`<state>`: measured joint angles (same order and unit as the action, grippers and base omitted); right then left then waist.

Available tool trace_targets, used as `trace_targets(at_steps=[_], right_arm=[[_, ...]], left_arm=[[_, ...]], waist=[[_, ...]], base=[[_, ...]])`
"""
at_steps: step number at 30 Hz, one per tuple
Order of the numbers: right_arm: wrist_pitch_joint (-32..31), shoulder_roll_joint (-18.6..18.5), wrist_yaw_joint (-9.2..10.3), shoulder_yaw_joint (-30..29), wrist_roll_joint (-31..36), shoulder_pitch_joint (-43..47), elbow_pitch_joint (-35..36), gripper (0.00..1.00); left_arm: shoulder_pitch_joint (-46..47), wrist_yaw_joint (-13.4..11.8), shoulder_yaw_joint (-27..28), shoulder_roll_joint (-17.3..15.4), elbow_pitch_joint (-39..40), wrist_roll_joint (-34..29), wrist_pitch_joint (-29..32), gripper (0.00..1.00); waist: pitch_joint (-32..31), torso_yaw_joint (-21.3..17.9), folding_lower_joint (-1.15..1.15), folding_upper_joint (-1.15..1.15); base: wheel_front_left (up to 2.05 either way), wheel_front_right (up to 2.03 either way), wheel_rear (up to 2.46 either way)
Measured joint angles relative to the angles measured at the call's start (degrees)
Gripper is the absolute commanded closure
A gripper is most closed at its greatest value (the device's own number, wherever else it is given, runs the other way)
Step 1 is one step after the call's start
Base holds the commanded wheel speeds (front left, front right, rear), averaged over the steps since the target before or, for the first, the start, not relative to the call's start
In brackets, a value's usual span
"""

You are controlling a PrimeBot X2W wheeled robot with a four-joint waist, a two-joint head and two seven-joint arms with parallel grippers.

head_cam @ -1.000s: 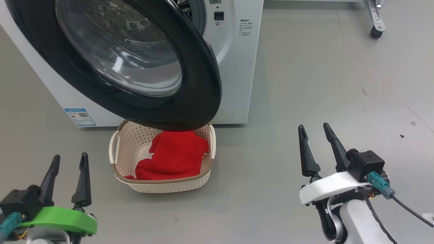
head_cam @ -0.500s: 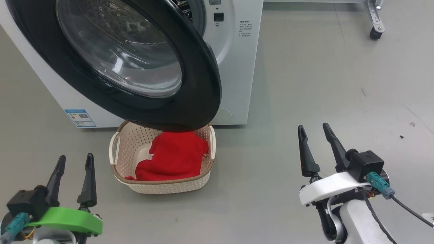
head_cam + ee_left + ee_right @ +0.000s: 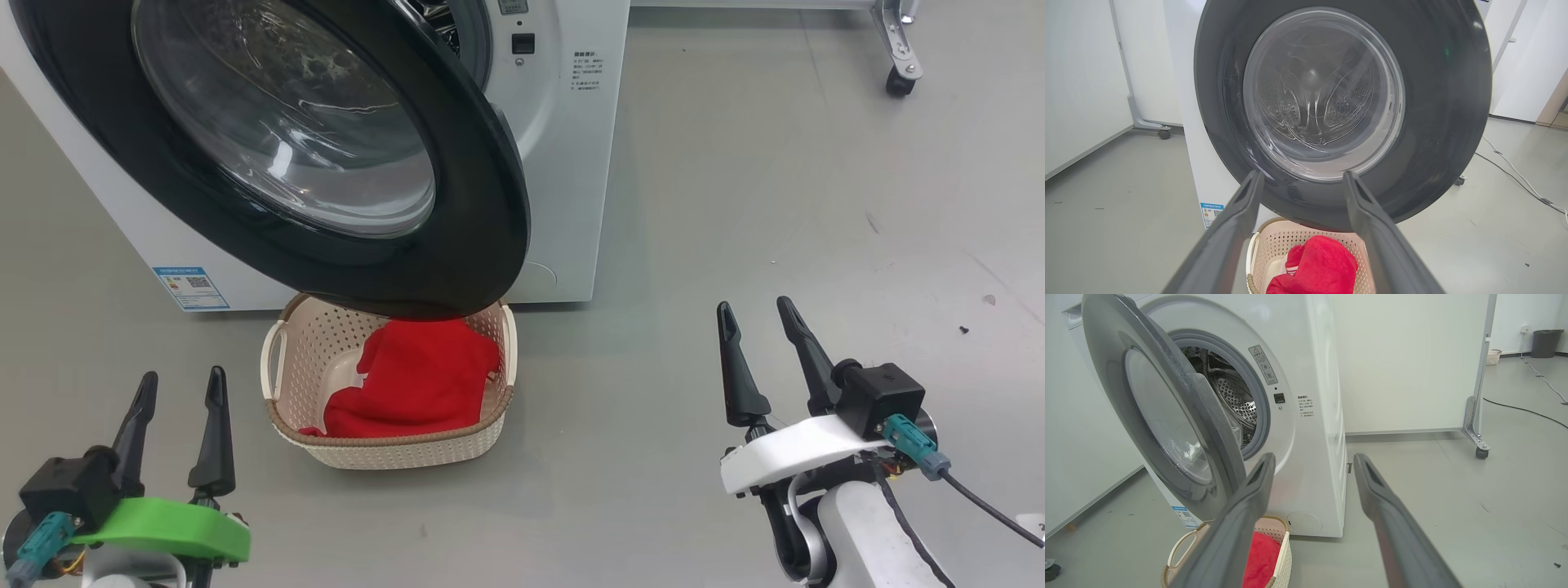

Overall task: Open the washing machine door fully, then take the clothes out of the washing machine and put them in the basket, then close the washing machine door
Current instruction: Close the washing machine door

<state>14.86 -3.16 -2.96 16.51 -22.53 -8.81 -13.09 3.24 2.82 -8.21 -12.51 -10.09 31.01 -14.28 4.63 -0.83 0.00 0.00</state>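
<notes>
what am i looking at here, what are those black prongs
A wheeled robot with two arms. The prongs are its grippers: left gripper and right gripper, both open, holding nothing. One picture is from a camera on its head, looking down; the other two are from its wrists, looking out between those prongs. Ahead stands a washing machine, its door open. On the floor under the door sits a basket with red clothes in it.

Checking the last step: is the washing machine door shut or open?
Open: the washing machine door stands swung out, with the drum visible behind it.
</notes>
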Motion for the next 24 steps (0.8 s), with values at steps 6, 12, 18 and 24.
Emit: trace_targets(at_steps=[6, 12, 18, 24], right_arm=[[0.00, 0.00, 0.00, 0.00, 0.00, 0.02, 0.05, 0.00], [0.00, 0.00, -0.01, 0.03, 0.00, 0.03, 0.09, 0.00], [0.00, 0.00, -0.12, 0.18, -0.01, 0.03, 0.15, 0.00], [0.00, 0.00, -0.19, 0.27, -0.02, 0.03, 0.15, 0.00]], left_arm=[[0.00, 0.08, 0.68, 0.54, 0.45, -0.48, 0.00, 0.00], [0.00, 0.53, 0.84, 0.70, 0.70, -1.03, 0.00, 0.00], [-0.01, 0.65, 1.15, 0.86, 0.75, -1.42, 0.00, 0.00], [-0.03, 1.09, 1.40, 1.16, 0.75, -1.91, 0.00, 0.00]], waist=[[0.09, -0.02, 0.00, 0.00], [0.17, -0.01, 0.00, 0.00], [0.17, -0.05, 0.00, 0.00], [0.12, -0.09, 0.00, 0.00]], base=[[0.00, 0.00, 0.00], [0.00, 0.00, 0.00], [0.00, 0.00, 0.00], [0.00, 0.00, 0.00]])
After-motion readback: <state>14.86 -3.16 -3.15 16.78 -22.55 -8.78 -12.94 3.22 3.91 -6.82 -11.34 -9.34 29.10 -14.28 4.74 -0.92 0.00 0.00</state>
